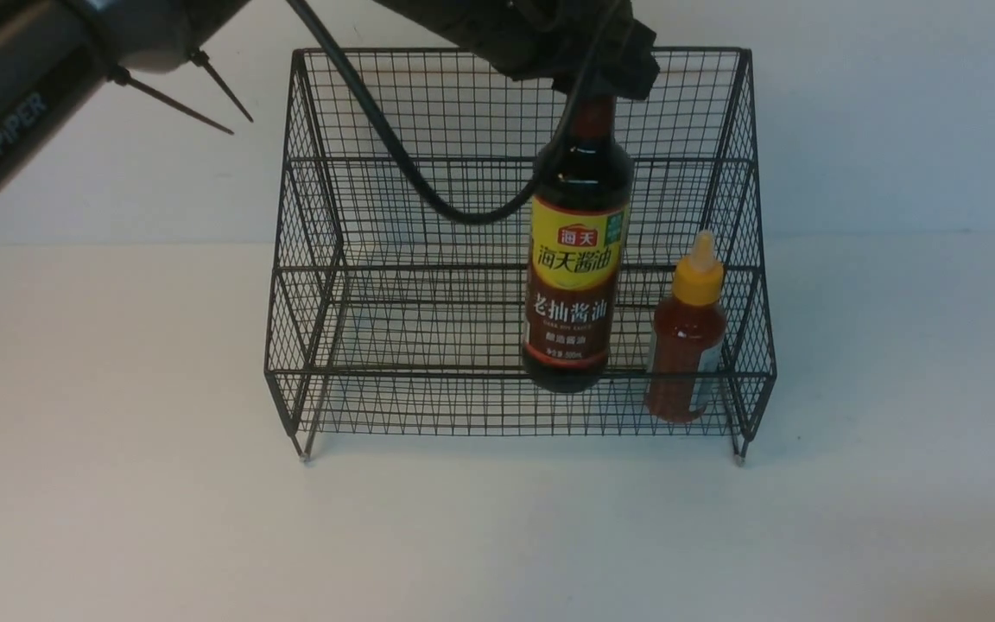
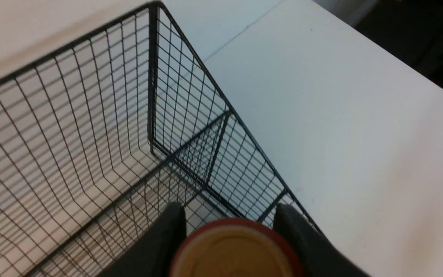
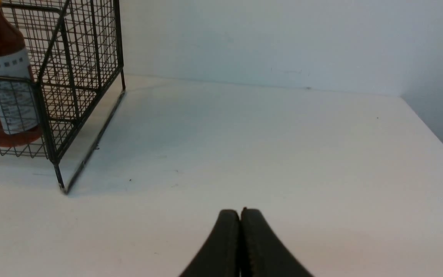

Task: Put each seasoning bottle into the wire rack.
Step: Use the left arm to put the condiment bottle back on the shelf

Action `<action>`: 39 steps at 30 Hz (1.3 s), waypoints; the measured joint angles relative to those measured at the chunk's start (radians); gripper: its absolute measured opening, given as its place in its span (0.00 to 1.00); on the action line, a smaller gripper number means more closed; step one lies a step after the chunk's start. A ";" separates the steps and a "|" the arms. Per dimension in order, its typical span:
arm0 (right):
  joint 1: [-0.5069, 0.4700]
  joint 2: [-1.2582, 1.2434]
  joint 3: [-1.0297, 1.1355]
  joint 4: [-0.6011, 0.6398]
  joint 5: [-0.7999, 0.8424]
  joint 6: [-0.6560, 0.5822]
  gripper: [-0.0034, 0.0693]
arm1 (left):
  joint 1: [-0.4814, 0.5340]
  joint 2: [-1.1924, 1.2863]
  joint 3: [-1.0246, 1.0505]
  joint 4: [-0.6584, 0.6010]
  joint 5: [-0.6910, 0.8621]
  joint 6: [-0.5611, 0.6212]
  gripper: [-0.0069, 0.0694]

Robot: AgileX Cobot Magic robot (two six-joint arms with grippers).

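The black wire rack (image 1: 420, 373) stands mid-table. The small red-sauce bottle (image 1: 687, 345) with a yellow nozzle cap stands upright in the rack's lower tier at the right end, behind the front rail. My left gripper (image 1: 597, 82) is shut on the reddish-brown cap of the tall dark soy-sauce bottle (image 1: 573, 285) and holds it upright, left of the red bottle. Its base hangs near the front rail's top. In the left wrist view the gripper (image 2: 231, 215) straddles the cap (image 2: 237, 254) above the rack (image 2: 152, 77). My right gripper (image 3: 240, 211) is shut and empty, over the table to the right of the rack (image 3: 71, 57).
The white table (image 1: 117, 518) runs to a pale wall behind the rack. A black cable (image 1: 428, 194) from the left arm loops down in front of the rack's back panel. The red-sauce bottle (image 3: 6, 88) shows through the mesh in the right wrist view.
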 joint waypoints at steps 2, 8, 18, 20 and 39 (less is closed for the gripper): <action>0.000 0.000 0.000 0.000 0.000 0.012 0.03 | 0.000 0.011 0.000 0.005 0.029 0.008 0.44; 0.000 0.000 0.000 0.000 0.000 0.015 0.03 | 0.000 0.019 -0.001 0.011 0.076 0.023 0.44; 0.000 0.000 0.000 0.000 0.000 0.015 0.03 | 0.000 0.031 -0.003 0.057 0.161 0.042 0.44; 0.000 0.000 0.000 0.000 0.000 0.015 0.03 | 0.000 0.034 -0.005 0.062 0.167 0.041 0.44; 0.000 0.000 0.000 0.000 0.000 0.015 0.03 | 0.000 0.034 -0.011 0.071 0.193 0.033 0.46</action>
